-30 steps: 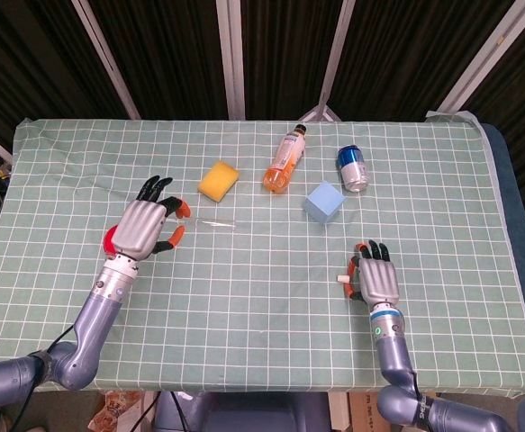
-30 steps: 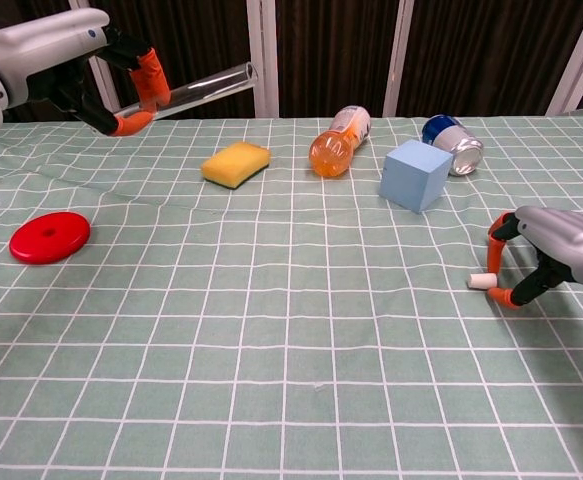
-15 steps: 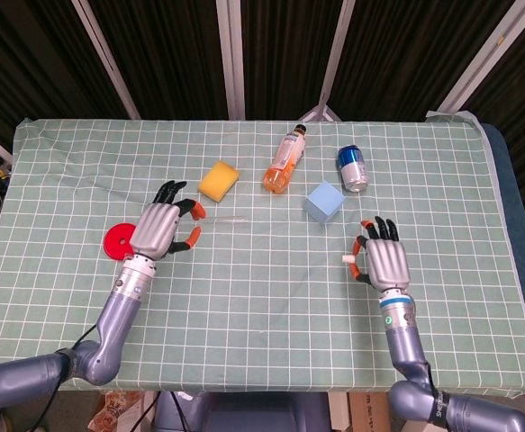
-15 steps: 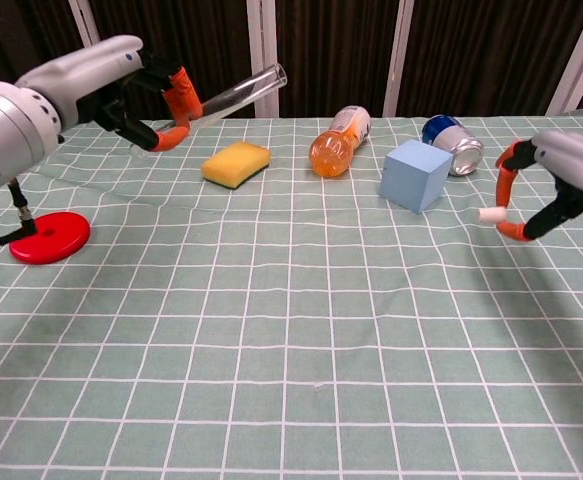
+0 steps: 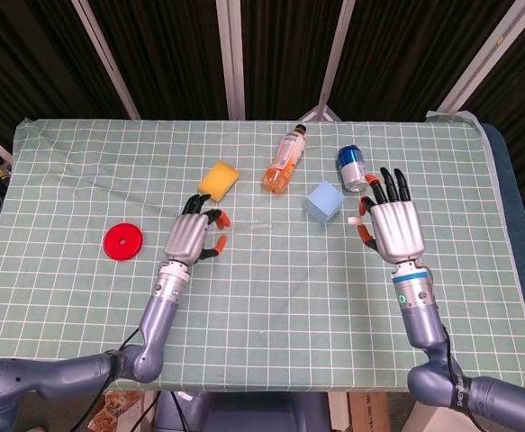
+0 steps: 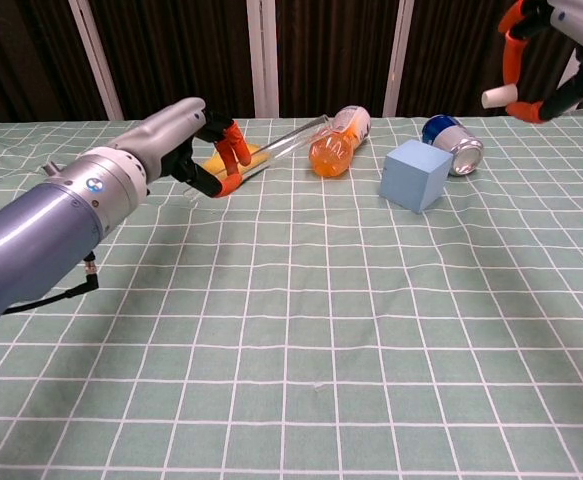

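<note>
Two hands above a desk in green checked cloth point(image 5: 271, 297). Left hand point(image 5: 193, 238), near the desk's middle, pinches a clear tube point(image 6: 281, 148) between thumb and fingertip, its free end slanting toward the far edge. Right hand point(image 5: 392, 225), raised over the right half, pinches a small white cylinder point(image 6: 497, 97), other fingers spread.

Along the far edge: yellow sponge point(image 5: 218, 180), orange bottle point(image 5: 283, 162), blue can point(image 5: 352, 168), blue cube point(image 5: 324, 202). Red disc point(image 5: 122, 241) toward the left edge. The near half is open cloth.

Head view alone shows the disc; chest view alone shows the tube plainly, crossing in front of the sponge.
</note>
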`<state>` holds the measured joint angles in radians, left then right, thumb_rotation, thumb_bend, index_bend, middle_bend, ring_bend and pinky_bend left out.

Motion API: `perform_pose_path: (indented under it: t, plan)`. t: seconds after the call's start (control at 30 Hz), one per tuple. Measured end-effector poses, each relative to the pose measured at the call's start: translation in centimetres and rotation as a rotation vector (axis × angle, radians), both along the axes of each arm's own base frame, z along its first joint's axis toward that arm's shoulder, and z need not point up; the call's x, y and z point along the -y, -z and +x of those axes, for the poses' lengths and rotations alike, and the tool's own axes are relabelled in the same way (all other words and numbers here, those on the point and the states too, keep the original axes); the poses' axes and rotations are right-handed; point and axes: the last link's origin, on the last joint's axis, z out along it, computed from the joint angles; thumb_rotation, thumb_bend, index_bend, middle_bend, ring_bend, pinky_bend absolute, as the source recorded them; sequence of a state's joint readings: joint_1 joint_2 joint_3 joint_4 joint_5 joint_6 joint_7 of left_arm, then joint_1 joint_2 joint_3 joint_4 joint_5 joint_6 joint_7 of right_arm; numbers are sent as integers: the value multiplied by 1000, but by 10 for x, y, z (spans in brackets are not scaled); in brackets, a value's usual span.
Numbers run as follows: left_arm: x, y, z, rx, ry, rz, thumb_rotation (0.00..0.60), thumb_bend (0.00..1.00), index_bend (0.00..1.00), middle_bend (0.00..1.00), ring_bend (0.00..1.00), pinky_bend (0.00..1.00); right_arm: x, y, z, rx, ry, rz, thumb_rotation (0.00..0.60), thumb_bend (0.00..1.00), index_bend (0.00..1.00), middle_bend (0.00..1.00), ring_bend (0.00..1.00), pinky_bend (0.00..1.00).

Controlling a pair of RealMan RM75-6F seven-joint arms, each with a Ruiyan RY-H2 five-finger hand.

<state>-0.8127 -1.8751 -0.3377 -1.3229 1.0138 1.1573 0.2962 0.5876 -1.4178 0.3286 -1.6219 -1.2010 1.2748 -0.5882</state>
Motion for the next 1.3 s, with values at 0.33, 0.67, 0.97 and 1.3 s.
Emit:
perform_pose_path:
  t: [0.33, 0.67, 0.97, 1.3]
  plan:
    - [12, 15, 15, 38, -18, -6, 600, 669, 495, 498, 94, 0, 3, 10, 26, -128, -143, -56, 600, 420, 614, 194, 0, 0]
    - [15, 22, 20, 68, -60, -14, 600, 669, 494, 498, 94, 0, 3, 27, 38, -175, -183, -53, 600, 420, 613, 194, 0, 0]
    - [15, 24, 23, 87, -89, -16, 600, 669, 493, 498, 94, 0, 0, 41, 45, -189, -196, -48, 600, 420, 613, 194, 0, 0]
    - [14, 23, 24, 78, -122, -7, 600, 669, 491, 498, 94, 0, 3, 51, 59, -141, -177, -42, 600, 420, 613, 197, 0, 0]
